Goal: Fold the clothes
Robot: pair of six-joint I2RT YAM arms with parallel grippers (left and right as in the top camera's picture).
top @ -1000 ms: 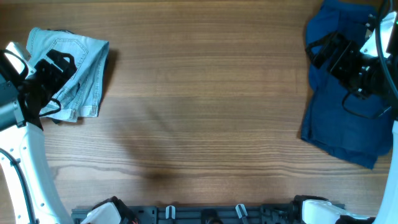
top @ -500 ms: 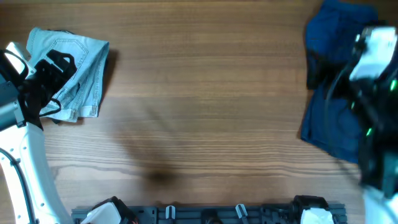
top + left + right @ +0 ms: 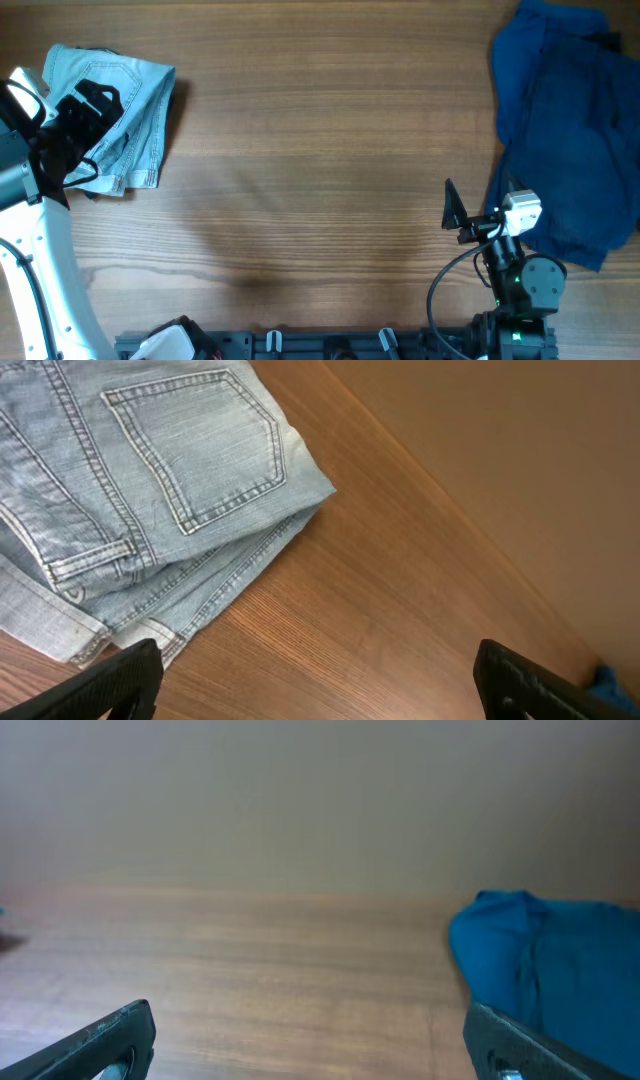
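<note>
On the far left of the wooden table (image 3: 320,150), a light-blue denim garment (image 3: 135,95) lies folded in a neat stack, one stitched back pocket facing up and its hemmed edges toward the near side. From overhead, we see the left pincer (image 3: 315,670) poised above the garment's left portion. Its wrist camera shows the two dark fingers (image 3: 110,682) spread wide over bare wood, with the denim off to their upper left. Nothing sits between them, and we cannot tell whether any part of the arm touches the cloth.

The broad middle of the table shows only wood grain.

Toward the right, close to the near edge, the right pincer (image 3: 310,1030) sits low. In the overhead view its black tips point toward the back edge, just beside the lower-left hem of a dark-blue garment (image 3: 560,140). Its fingers (image 3: 520,1045) are likewise parted as far as we can see, and they grip nothing. The wrist camera looks level across the wood, with the blue cloth off to the right.

That dark-blue garment lies loose and rumpled along the far-right side of the table, reaching from the back edge well toward the front, unfolded and apart from either pincer's grasp.
</note>
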